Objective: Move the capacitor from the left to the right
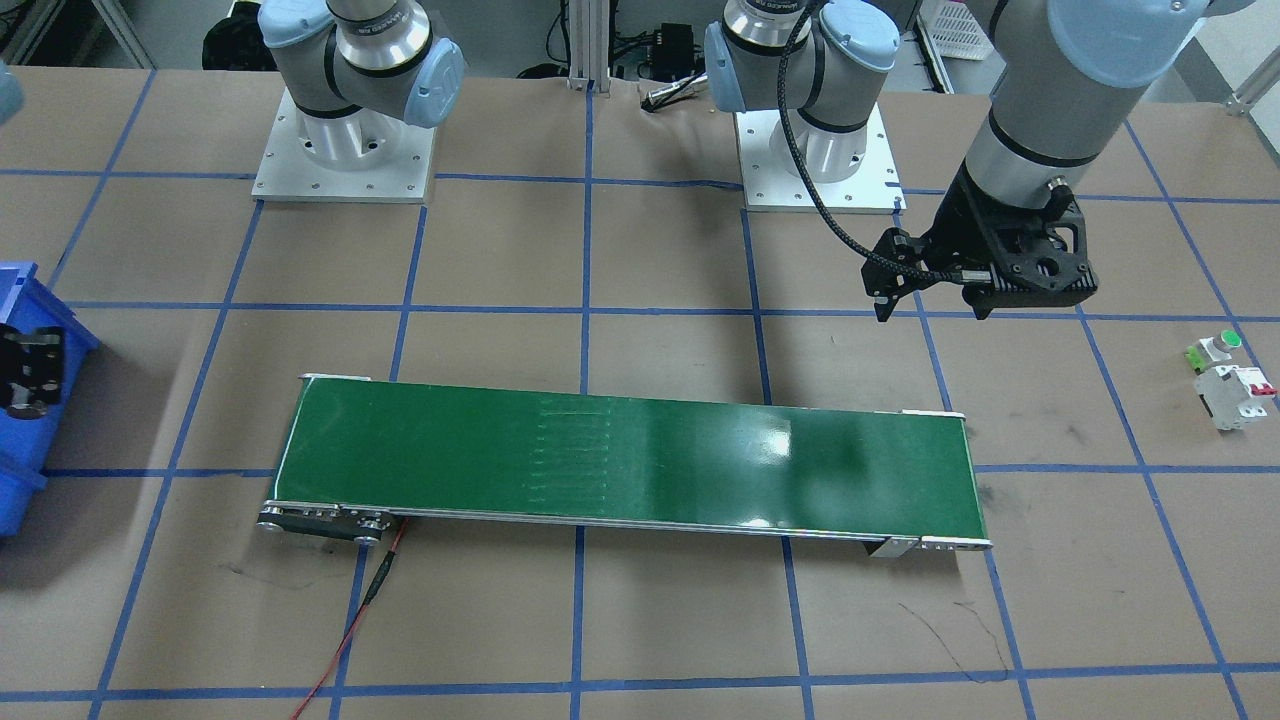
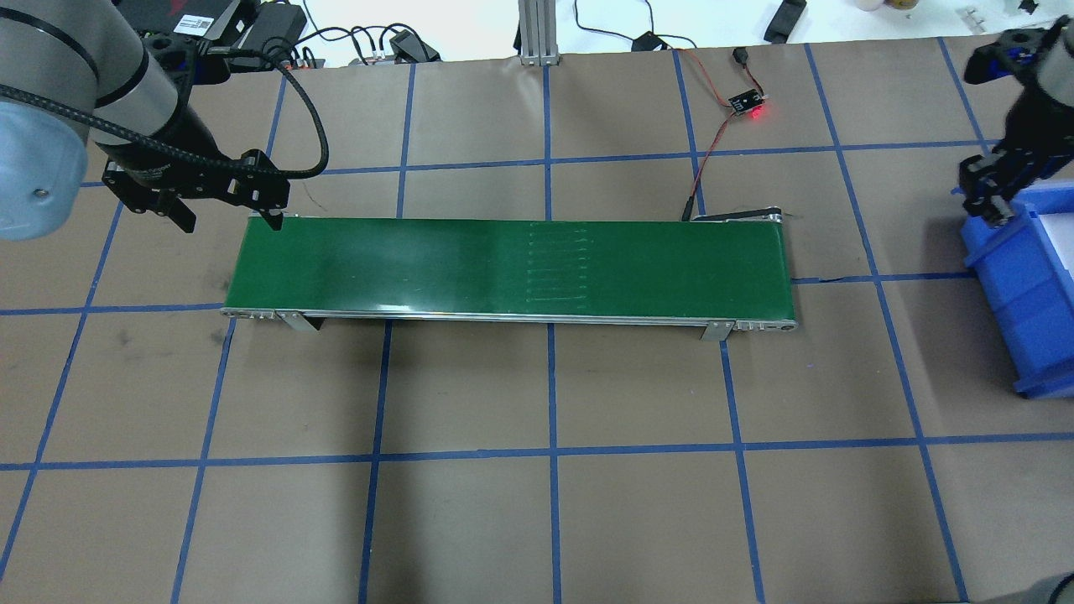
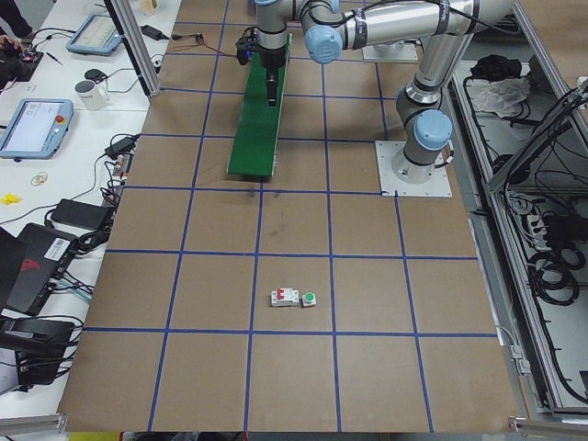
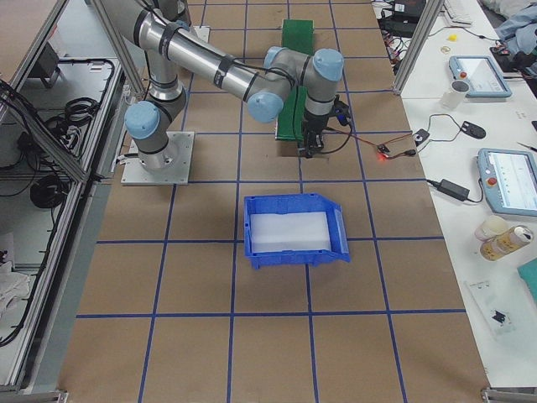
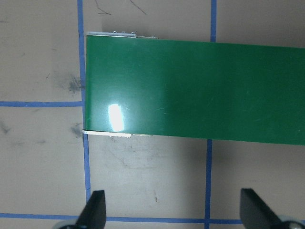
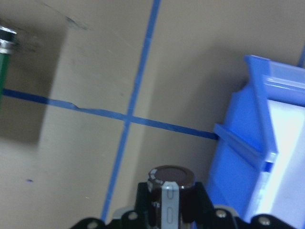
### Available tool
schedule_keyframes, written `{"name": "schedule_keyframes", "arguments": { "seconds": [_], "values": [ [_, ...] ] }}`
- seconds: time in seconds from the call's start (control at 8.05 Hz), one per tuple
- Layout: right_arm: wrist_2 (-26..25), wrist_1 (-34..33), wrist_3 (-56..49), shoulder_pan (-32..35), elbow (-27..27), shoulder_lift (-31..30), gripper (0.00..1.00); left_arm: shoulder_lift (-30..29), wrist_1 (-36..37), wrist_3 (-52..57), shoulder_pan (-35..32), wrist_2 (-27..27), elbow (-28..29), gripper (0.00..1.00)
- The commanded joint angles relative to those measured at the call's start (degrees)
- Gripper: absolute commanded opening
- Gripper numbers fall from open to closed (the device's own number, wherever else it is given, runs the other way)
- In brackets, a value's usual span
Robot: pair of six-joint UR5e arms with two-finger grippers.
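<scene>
The capacitor point(image 6: 171, 183), a stubby dark cylinder with a pale grey stripe, stands upright between the fingers of my right gripper point(image 6: 171, 202), which is shut on it. In the overhead view the right gripper point(image 2: 992, 200) hangs over the far left corner of the blue bin point(image 2: 1024, 285). My left gripper point(image 1: 930, 305) is open and empty. It hovers just off the left end of the green conveyor belt point(image 2: 503, 264), with its fingers point(image 5: 95, 210) spread wide in the left wrist view.
A white circuit breaker with red switch point(image 1: 1240, 393) and a green-capped push button point(image 1: 1215, 348) lie together on the robot's far left. A small lit sensor board point(image 2: 751, 105) with wires sits behind the belt. Blue tape lines grid the brown table.
</scene>
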Motion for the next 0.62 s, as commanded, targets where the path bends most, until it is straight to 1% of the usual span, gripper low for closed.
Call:
{"name": "schedule_keyframes", "arguments": {
  "seconds": [0.0, 0.12, 0.25, 0.37, 0.5],
  "values": [
    [0.1, -2.2, -17.0, -11.2, -1.3, 0.6, 0.07, 0.0, 0.0, 0.0, 0.1, 0.0, 0.0, 1.0],
    [0.3, -3.7, -20.4, -13.9, -1.3, 2.7, 0.07, 0.0, 0.0, 0.0, 0.0, 0.0, 0.0, 1.0],
    [0.9, -6.9, -23.7, -16.2, -1.2, 6.1, 0.07, 0.0, 0.0, 0.0, 0.0, 0.0, 0.0, 1.0],
    [3.0, -10.4, -26.0, -17.4, -1.1, 10.5, 0.07, 0.0, 0.0, 0.0, 0.0, 0.0, 0.0, 1.0],
    [3.9, -12.3, -26.0, -17.8, -0.4, 12.8, 0.07, 0.0, 0.0, 0.0, 0.0, 0.0, 0.0, 1.0]
  ]
}}
